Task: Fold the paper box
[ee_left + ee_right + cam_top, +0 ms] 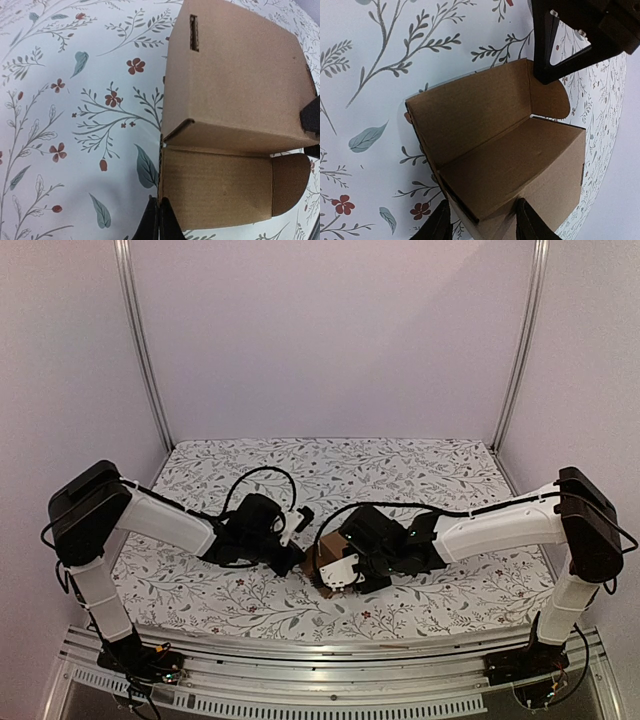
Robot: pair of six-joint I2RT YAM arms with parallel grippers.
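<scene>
two arms meet over the middle of the table in the top view. the paper box [322, 552] sits on the floral cloth [420, 465] between the left gripper [292, 560] and the right gripper [338, 575]. both wrists crowd over it, so little of the brown card shows from above. nothing else lies on the cloth; only the frame posts [140, 350] stand at the back corners.

from the left wrist, the body is already raised into a carton with creased walls. a long flap [215, 190] juts toward the camera, with a rounded tab [292, 182] at its end, not tucked. a slot [194, 32] in the upper panel is empty. the left gripper's fingers are pressed together at the flap's near corner. i cannot tell whether card is nipped between them.

from the right wrist, the carton is open, its bare inside in view. one wall stands up and another rounded tab sticks out beside it. the right gripper's fingers sit on either side of the near wall, not yet clamped on the box. the left gripper's dark frame reaches down to the standing wall's top edge.

by my reckoning the walls are formed but the closing is left: flaps to fold over and tabs to tuck. with both grippers so close, each may block the other.
</scene>
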